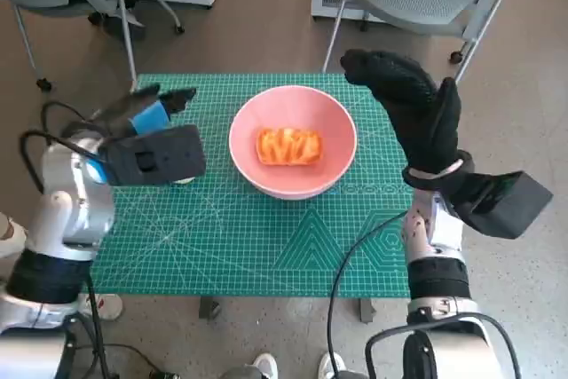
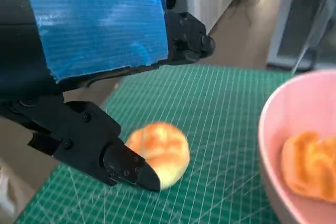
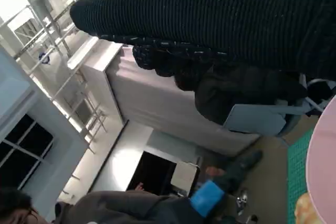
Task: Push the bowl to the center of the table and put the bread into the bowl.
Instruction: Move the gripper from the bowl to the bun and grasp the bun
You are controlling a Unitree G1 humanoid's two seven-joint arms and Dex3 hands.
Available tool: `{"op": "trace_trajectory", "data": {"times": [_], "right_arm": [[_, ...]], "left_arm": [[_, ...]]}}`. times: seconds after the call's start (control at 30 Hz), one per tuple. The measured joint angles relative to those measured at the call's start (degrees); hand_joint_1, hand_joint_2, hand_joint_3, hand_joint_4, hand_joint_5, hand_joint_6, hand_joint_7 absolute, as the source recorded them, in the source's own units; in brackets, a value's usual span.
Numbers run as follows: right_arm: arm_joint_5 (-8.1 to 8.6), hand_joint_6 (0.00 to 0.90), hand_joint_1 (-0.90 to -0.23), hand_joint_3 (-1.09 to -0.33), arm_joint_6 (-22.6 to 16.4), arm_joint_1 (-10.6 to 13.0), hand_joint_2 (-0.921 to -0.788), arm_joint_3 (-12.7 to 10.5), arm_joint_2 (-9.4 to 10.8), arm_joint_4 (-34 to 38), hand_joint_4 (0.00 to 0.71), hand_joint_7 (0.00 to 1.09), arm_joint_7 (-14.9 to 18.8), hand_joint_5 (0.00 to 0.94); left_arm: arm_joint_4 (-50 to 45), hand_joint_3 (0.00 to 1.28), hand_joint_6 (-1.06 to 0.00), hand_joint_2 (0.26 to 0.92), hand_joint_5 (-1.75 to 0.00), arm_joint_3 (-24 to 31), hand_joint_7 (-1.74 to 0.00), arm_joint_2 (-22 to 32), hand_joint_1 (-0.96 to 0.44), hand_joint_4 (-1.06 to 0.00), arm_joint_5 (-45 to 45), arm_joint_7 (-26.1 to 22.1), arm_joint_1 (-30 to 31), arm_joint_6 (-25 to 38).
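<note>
In the head view, the pink bowl (image 1: 293, 141) sat near the middle of the green cutting mat (image 1: 266, 246) covering the table, with one orange-glazed piece of bread (image 1: 288, 146) lying inside it. The left hand (image 1: 146, 122) hovered at about nine o'clock from the bowl, over the mat's edge, its blue-taped back up; a black block on the wrist hid most of what lay beneath it. The right hand (image 1: 413, 108) was raised at about three o'clock from the bowl, its gloved fingers extended toward the far edge of the table and holding nothing. Two grey chairs stood beyond the table, at roughly eleven and one o'clock.

In the left wrist view, a second bread roll (image 2: 160, 153) lay on the mat (image 2: 220, 114), apart from the bowl's rim (image 2: 270, 145). The left hand's black fingers (image 2: 121, 163) were spread above and beside the roll, one tip just in front of it; whether it touched the roll could not be told, and nothing was gripped. The bread in the bowl (image 2: 310, 166) showed inside the rim.

In the right wrist view, the glove (image 3: 220, 19) filled the top as a dark band, fingers loosely extended, empty. A person in a grey sleeve (image 3: 131, 208) sat beyond, and a sliver of bowl (image 3: 321, 166) showed at the edge.
</note>
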Motion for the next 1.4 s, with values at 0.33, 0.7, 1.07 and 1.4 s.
{"op": "trace_trajectory", "data": {"times": [0.33,0.7,1.07,1.4], "right_arm": [[0.03,-0.001,-0.674,-0.887,0.0,0.0,-0.921,-0.1,-0.1,0.1,0.090,0.31,0.2,0.002],[-0.10,-0.001,-0.676,-0.886,0.0,0.0,-0.921,0.0,-0.2,0.1,0.090,0.31,0.2,0.002],[-0.25,-0.001,-0.681,-0.886,0.0,0.0,-0.921,0.0,-0.2,0.2,0.090,0.31,0.2,0.001],[-0.26,-0.001,-0.685,-0.885,0.0,0.0,-0.921,0.0,-0.2,0.2,0.090,0.30,0.2,0.001]], "left_arm": [[11.1,0.00,-0.15,0.680,0.00,-4.1,0.00,-1.8,-0.04,0.00,2.2,0.6,-5.1,-0.5],[21.7,0.00,-0.15,0.681,0.00,-7.5,0.00,-4.0,-0.14,0.00,4.2,1.4,-10.3,-0.6],[34.9,0.00,-0.15,0.678,0.00,-10.6,0.00,-7.1,-0.18,0.00,4.4,4.3,-14.7,-2.1],[45.5,0.00,-0.14,0.681,0.00,-13.2,0.00,-9.7,-0.20,0.00,4.4,6.9,-18.6,-4.4]]}}
